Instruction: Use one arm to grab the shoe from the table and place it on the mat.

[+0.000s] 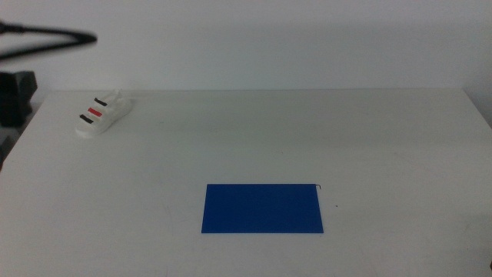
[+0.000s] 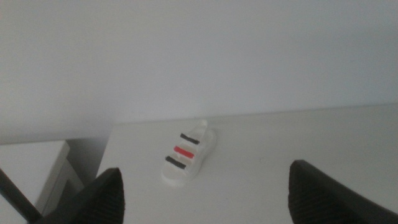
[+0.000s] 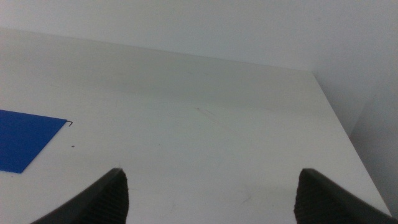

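Hanging above the desk (image 2: 298, 137) with its dark jaws spread wide and nothing between them, the left pincer (image 2: 205, 190) is looking straight toward the shoe (image 2: 188, 154), which is lying ahead of it and well apart, roughly centred in the gap between the jaws. That alignment is suggesting, as a judgement only, that this arm is the one being readied for the grab, since the shoe is sitting on its side of the desk, close to the far corner. The sandal is resting flat on its chunky sole, black, red and black straps facing up, so a grip across its sides looks workable.

Farther out from that pincer, off to its right and nearer the front of the desk, the mat (image 1: 263, 208) is lying flat and bare, well apart from the shoe (image 1: 103, 115); the carry will need a long diagonal reach.

Waiting on the opposite side, the right pincer (image 3: 208, 193) is also hovering with jaws spread and empty, the mat's edge (image 3: 25, 140) showing off to one side of it. Only part of the left pincer is appearing in the middle view.
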Robot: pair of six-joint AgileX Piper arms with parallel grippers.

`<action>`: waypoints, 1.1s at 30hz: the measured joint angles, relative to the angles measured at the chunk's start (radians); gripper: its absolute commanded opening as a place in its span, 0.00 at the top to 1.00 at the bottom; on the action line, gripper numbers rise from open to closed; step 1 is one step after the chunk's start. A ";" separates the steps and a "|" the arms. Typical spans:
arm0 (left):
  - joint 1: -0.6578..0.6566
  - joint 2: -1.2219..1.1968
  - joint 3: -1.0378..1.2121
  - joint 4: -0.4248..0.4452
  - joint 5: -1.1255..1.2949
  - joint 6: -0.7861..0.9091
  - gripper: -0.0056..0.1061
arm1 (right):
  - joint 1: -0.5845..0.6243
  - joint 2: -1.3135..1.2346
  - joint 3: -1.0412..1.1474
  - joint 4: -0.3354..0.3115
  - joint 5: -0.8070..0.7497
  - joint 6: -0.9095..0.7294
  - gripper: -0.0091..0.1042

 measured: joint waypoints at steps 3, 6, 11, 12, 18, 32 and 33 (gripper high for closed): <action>0.000 0.062 -0.083 0.000 0.080 0.000 0.16 | 0.000 0.000 0.000 0.000 0.000 0.000 0.23; 0.000 0.116 -0.178 0.019 0.177 0.000 0.16 | 0.000 0.000 0.000 0.000 0.000 0.000 0.23; 0.000 0.204 -0.332 0.046 0.335 0.028 0.16 | 0.000 0.000 0.000 0.000 0.000 0.000 0.23; 0.000 0.222 -0.361 0.053 0.365 0.032 0.16 | 0.000 0.000 0.000 0.000 0.000 0.000 0.23; 0.000 0.386 -0.599 0.080 0.596 0.055 0.16 | 0.000 0.000 0.000 0.000 0.000 0.000 0.23; 0.047 0.793 -1.096 0.024 0.887 0.269 0.15 | 0.000 0.000 0.000 0.000 0.000 0.000 0.23; 0.058 0.824 -1.118 0.010 0.900 0.288 0.15 | 0.000 0.000 0.000 0.000 0.000 0.000 0.23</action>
